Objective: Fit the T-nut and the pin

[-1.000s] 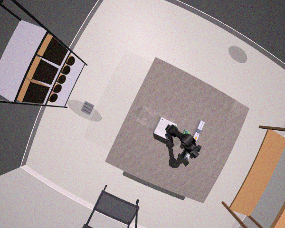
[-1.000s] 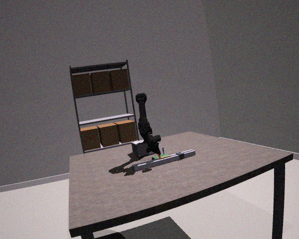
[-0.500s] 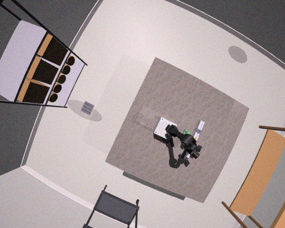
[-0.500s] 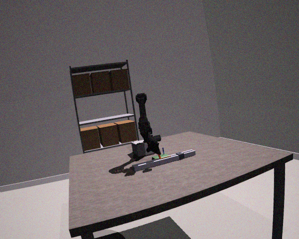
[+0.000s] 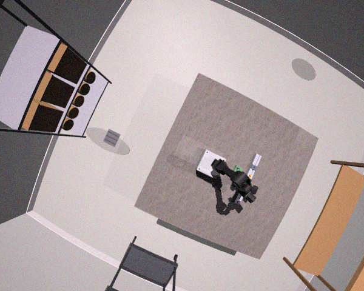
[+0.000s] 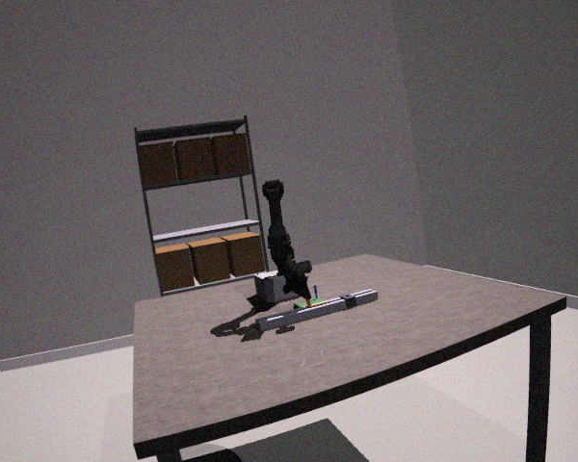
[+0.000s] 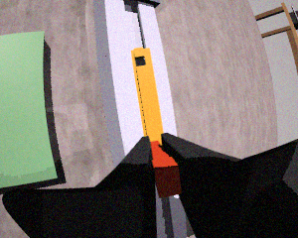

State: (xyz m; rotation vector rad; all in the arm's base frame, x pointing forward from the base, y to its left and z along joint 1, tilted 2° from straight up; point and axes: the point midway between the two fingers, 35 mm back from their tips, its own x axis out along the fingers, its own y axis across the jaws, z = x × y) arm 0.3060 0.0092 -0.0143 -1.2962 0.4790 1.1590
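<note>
The gripper (image 5: 240, 200) (image 6: 308, 298) (image 7: 155, 142) pinches the orange handle (image 6: 309, 302) (image 7: 165, 161) over the rail (image 5: 256, 159) (image 6: 324, 310) (image 7: 121, 99); the green tray (image 5: 238, 170) (image 6: 302, 303) (image 7: 20, 114) sits just beside, left in the wrist view, the dark bracket (image 5: 253, 167) (image 6: 348, 300) (image 7: 132, 6) farther along.

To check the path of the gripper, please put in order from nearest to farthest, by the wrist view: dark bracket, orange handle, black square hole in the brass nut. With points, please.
1. Orange handle (image 6: 308, 302) (image 7: 165, 161): between the fingers.
2. Black square hole (image 7: 140, 60): ahead, far end of nut.
3. Dark bracket (image 5: 253, 167) (image 6: 348, 300) (image 7: 150, 2): farther along the rail.
</note>
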